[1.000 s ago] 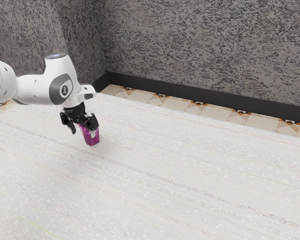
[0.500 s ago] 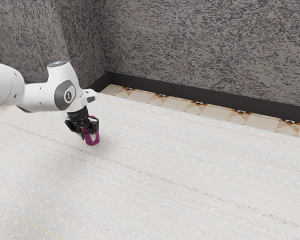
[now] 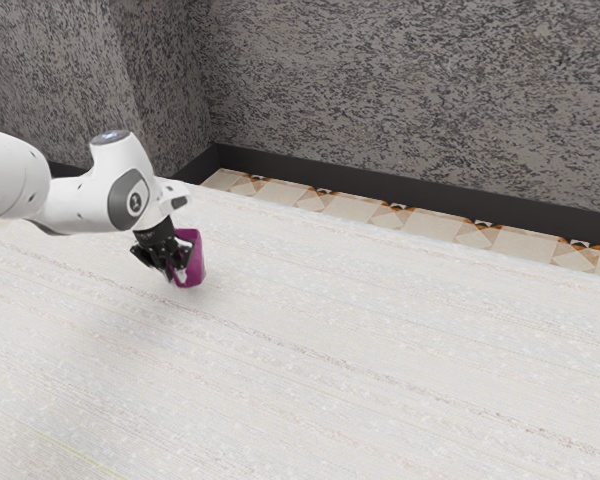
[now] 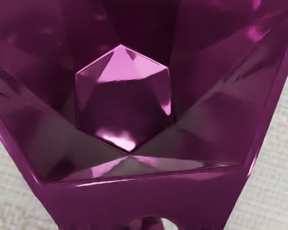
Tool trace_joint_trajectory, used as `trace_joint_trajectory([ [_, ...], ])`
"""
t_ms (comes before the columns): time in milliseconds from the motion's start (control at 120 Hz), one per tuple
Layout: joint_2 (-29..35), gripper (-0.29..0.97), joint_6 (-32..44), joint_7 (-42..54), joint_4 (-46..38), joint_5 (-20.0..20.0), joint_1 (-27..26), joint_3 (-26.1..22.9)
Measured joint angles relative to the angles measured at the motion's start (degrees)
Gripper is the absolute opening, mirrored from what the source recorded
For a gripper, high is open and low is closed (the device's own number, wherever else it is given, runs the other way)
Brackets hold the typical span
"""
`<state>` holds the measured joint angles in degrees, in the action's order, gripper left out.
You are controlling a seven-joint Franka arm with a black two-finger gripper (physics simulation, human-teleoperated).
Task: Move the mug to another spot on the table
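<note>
A glossy magenta mug [image 3: 192, 260] with faceted walls hangs at my gripper [image 3: 171, 262], close over the white table [image 3: 380, 340] near its far left part in the exterior view. The black fingers sit on the mug's arm-side wall and the gripper is shut on it; the mug leans a little. In the wrist view I look straight down into the mug [image 4: 122, 96], onto its hexagonal bottom, with the handle's arch near the hand.
Rough grey walls [image 3: 400, 90] with a dark baseboard stand behind the table, and a strip of patterned floor tiles [image 3: 430, 220] runs along its far edge. The white tabletop stretches wide toward the exterior view's right and front.
My hand has turned at about the same place, carrying the mug along. The mug now shows more of its side and sits about as high as a second ago.
</note>
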<state>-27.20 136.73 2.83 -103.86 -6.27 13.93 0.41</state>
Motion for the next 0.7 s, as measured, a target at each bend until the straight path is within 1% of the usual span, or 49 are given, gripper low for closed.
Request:
trace_joint_trajectory([
  [200,2.80,-0.03,3.03,-0.72,-2.15,1.13,0.01,-0.34],
  [367,7.96,-0.05,6.35,-1.19,-7.27,1.73,-0.68,-1.58],
  [508,13.03,-0.08,8.80,-1.62,-13.59,2.03,-2.40,-2.56],
  [700,16.99,-0.07,11.28,-2.10,-19.59,2.16,-6.32,-3.00],
])
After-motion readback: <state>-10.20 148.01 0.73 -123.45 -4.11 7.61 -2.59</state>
